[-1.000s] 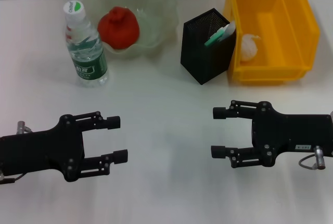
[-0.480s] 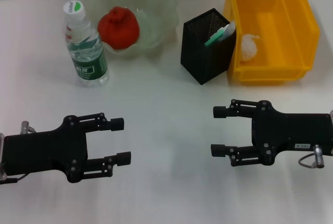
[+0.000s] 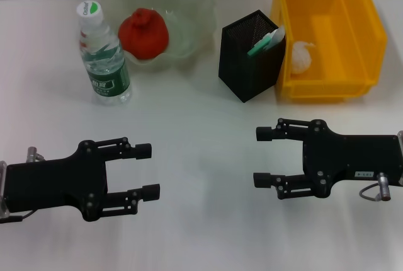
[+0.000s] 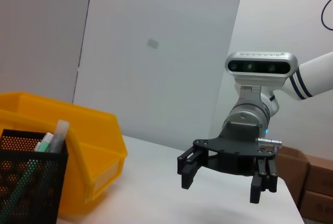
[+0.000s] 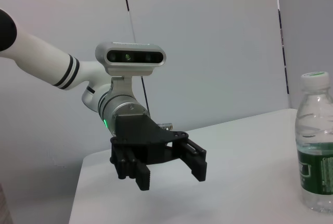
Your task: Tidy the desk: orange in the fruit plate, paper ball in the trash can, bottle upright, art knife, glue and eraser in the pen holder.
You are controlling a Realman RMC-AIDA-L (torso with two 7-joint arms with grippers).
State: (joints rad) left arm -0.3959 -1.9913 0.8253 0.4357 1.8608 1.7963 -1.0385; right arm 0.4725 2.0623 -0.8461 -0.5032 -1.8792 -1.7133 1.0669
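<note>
The orange is found lying in the fruit plate at the far left of the desk, the bottle is stood upright just beside that plate with its white cap on top, the paper ball is seen resting inside the trash can, and slim items with green and white ends are seen poking out of the pen holder, which is set just beside the bin; the eraser itself cannot be made out. Should anything need moving, the bottle would likely be felt as fairly heavy and smooth (it appears a little over half full of water), and would best be taken around the labelled middle, where the wall is probably stiffest. The orange would be judged firm but bruisable, with lumpy skin offering grip across its widest part. The paper ball would be expected to be nearly weightless and crushable, so a light pinch anywhere would serve. The mesh holder looks rigid and light, liable to tip if knocked. On the bottle, a green label with white lettering is visible, but no word can be read with confidence; the cap carries a green mark, also illegible. The left gripper is held low over the near left of the desk, jaws spread wide and nothing between them; the right gripper is poised over the near right, likewise parted and empty. By this layout the tidying is judged essentially complete.
</note>
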